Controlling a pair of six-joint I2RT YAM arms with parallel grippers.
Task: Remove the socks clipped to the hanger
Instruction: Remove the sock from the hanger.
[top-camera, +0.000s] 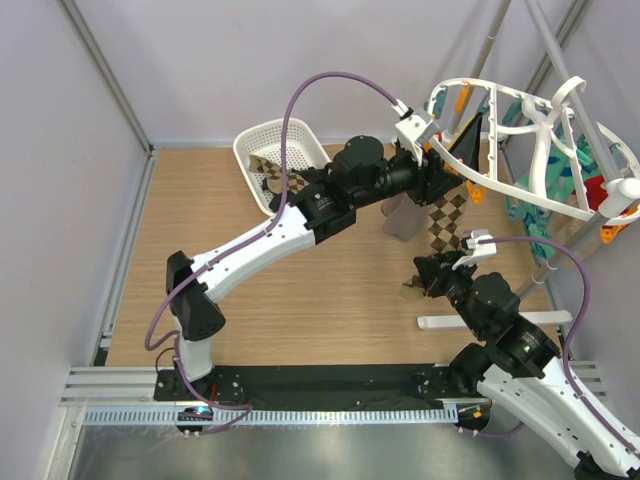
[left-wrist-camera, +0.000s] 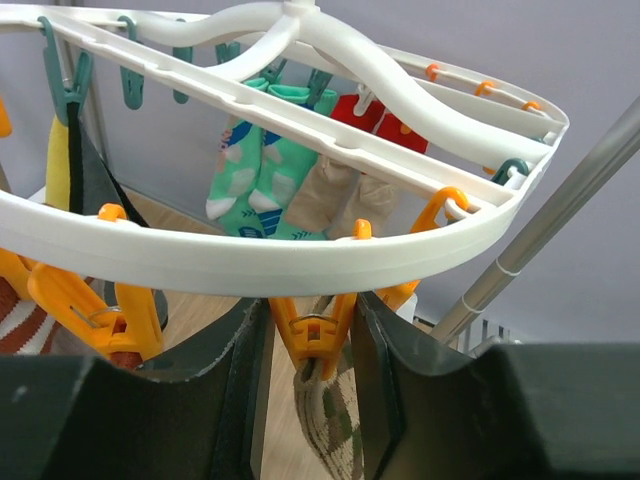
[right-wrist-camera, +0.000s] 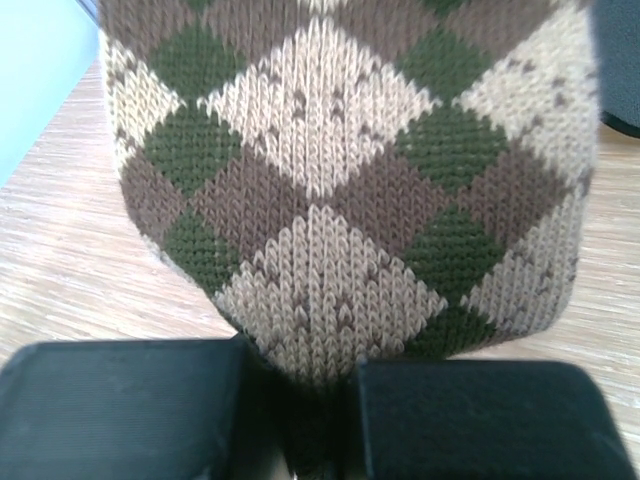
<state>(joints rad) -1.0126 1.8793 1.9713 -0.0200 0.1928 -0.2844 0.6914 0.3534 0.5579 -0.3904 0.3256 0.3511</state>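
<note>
Right gripper (right-wrist-camera: 305, 400) pinches the toe of the checked sock (right-wrist-camera: 330, 180), which hangs long-axis vertical from an orange peg (left-wrist-camera: 312, 335) at the rim of the hanger (left-wrist-camera: 250, 265); left gripper (left-wrist-camera: 312, 375), above, brackets that peg narrowly, contact unclear.

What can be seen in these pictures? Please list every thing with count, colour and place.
hanger: one, white, on the grey stand, far right.
pegs: many, orange and teal, dangling from the hanger.
checked sock: one, brown and cream, hanging from an orange peg.
teal socks: two, white marks, clipped at the hanger's far side.
beige socks: two, beside the teal ones.
red socks: apparently two, behind the beige ones.
black sock: one, under a teal peg.
basket: one, white, far side of table, second checked sock inside.
table: one, light wood.
left gripper: fingers either side of the orange peg.
right gripper: shut on the checked sock's lower end.
</note>
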